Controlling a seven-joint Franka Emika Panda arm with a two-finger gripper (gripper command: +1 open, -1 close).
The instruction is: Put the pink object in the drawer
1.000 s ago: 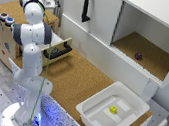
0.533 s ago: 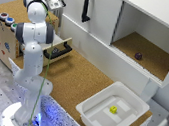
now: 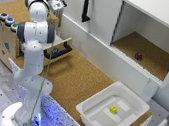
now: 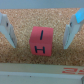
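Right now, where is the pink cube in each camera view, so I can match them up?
Wrist view: the pink cube sits mid-picture on cork, inside the open gripper.
Exterior view: not visible; the arm probably hides it.
Shared landmark: the wooden box's cork top.

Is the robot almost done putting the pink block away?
Not yet. The drawer is already pulled open. The open pincer is around the pink block on the cork, one finger on each side, not squeezing. Grabbing, carrying and dropping it into the drawer are left.
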